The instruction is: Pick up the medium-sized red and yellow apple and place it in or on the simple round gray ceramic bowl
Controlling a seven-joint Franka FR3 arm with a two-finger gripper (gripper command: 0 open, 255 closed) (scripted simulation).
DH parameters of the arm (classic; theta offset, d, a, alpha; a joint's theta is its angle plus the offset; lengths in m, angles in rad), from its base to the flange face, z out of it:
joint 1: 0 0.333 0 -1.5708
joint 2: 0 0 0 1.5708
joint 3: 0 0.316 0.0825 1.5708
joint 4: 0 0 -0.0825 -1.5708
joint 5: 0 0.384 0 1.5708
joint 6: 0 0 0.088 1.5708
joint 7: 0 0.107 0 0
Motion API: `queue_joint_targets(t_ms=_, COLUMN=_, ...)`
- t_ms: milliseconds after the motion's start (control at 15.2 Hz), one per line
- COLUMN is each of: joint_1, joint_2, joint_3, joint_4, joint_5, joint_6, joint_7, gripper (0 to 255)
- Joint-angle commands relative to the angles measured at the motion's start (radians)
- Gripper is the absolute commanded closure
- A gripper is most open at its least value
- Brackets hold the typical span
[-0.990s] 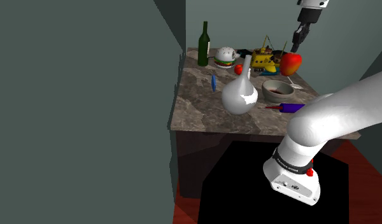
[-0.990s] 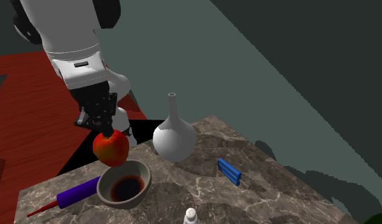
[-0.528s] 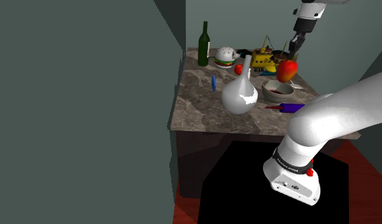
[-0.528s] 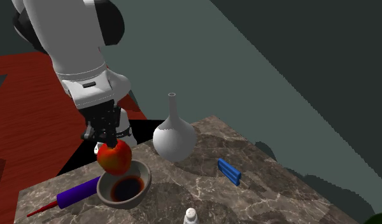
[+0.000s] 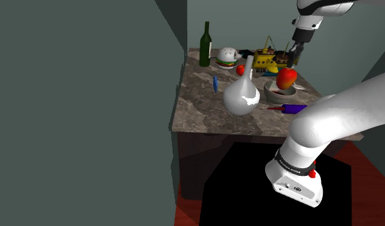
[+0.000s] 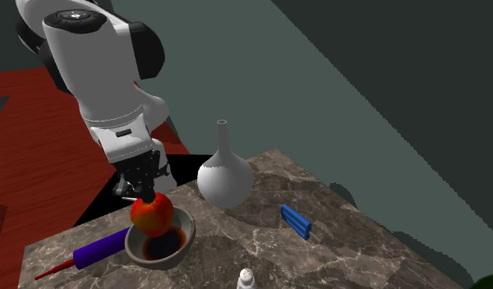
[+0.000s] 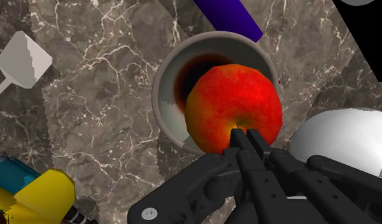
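The red and yellow apple (image 5: pixel 286 78) hangs just over the grey round bowl (image 5: pixel 273 95), its underside level with the rim or slightly inside. My gripper (image 5: pixel 290 63) comes down from above, shut on the apple's top at the stem. From the second exterior view, the apple (image 6: pixel 151 213) covers the rim of the bowl (image 6: pixel 184 238) on the arm's side, with the gripper (image 6: pixel 144 192) right over it. In the wrist view the fingers meet at the gripper (image 7: pixel 242 134) on the apple (image 7: pixel 231 102), and the bowl (image 7: pixel 163 89) shows a dark inside.
A white vase (image 5: pixel 241 96) stands next to the bowl. A purple-handled tool (image 6: pixel 101 246) lies by the bowl near the table edge. A green bottle (image 5: pixel 205 45), a burger (image 5: pixel 227 58), a yellow toy (image 5: pixel 265 61) and a blue object (image 6: pixel 295 221) stand further off.
The gripper has come down with the apple, from well above the bowl to just over its rim, and shifted slightly toward the shoulder view's left.
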Motion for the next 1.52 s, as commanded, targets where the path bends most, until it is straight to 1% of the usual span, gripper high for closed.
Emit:
queue_joint_targets(t_ms=0, joint_1=0.000, joint_2=0.002, joint_3=-0.002, joint_4=-0.002, joint_5=0.000, joint_6=0.005, joint_7=-0.001, gripper=255)
queue_joint_targets(t_ms=330, joint_1=0.000, joint_2=0.002, joint_3=-0.002, joint_4=-0.002, joint_5=0.000, joint_6=0.005, joint_7=-0.001, gripper=255)
queue_joint_targets(t_ms=396, joint_1=0.000, joint_2=0.002, joint_3=-0.002, joint_4=-0.002, joint_5=0.000, joint_6=0.005, joint_7=-0.001, gripper=0)
queue_joint_targets(t_ms=726, joint_1=0.001, joint_2=0.002, joint_3=-0.002, joint_4=-0.002, joint_5=0.000, joint_6=0.005, joint_7=-0.001, gripper=0)
queue_joint_targets(t_ms=990, joint_1=0.011, joint_2=0.009, joint_3=0.025, joint_4=0.126, joint_5=0.023, joint_6=-0.117, joint_7=-0.010, gripper=0)
queue_joint_targets(t_ms=1452, joint_1=0.011, joint_2=0.009, joint_3=0.025, joint_4=0.126, joint_5=0.023, joint_6=-0.117, joint_7=-0.010, gripper=0)
